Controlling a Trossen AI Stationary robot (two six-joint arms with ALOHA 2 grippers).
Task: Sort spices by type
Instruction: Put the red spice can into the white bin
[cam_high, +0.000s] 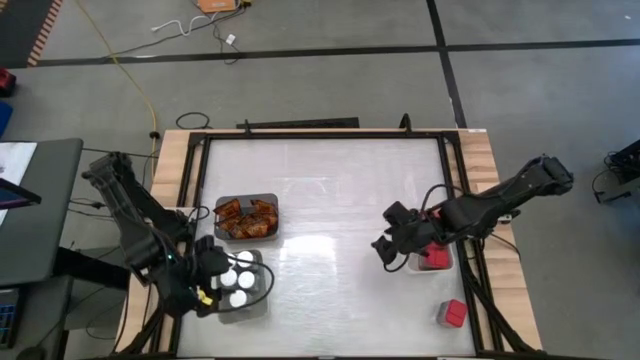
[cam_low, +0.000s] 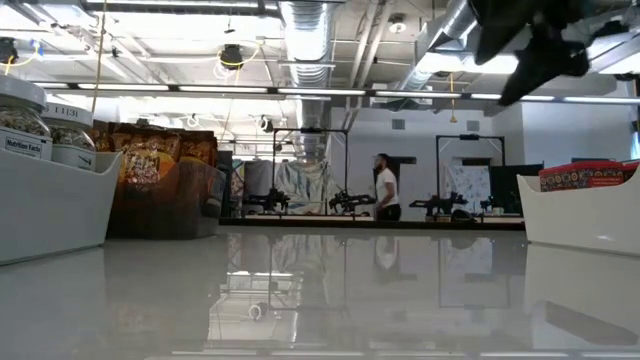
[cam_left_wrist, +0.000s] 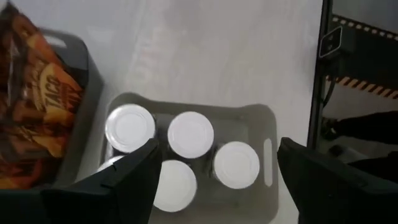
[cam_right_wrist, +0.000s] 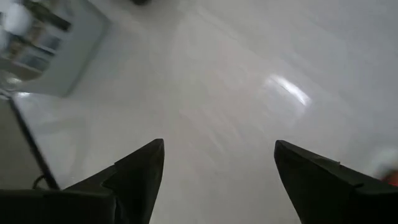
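**Nearly sorted: one red box out on the table**

While both arms hang over the table, the sorting looks close to finished. Take the grey tray (cam_high: 268, 204) of orange-brown packets (cam_high: 246, 219) as the landmark: those packets are piled inside it, all one kind together. Just beside it, toward the front edge, sits the jar tray (cam_left_wrist: 264, 127), with the white-lidded jars (cam_left_wrist: 191, 133) packed together inside. The left gripper (cam_left_wrist: 214, 165) hovers right above those jars, fingers spread wide, nothing between them.

Well across the table from the grey tray, the white tray (cam_high: 442, 264) shows a red box (cam_high: 436, 257) inside. And there's the leftover: one loose red box (cam_high: 452, 313) lying on the bare tabletop, near the white tray, toward the front edge. It looks like the last item out of place.

The right gripper (cam_high: 389, 243) hangs over open table on the grey tray's side of the white tray, fingers apart and empty. My read: collect that stray box, drop it with its kind, and the sort is done.
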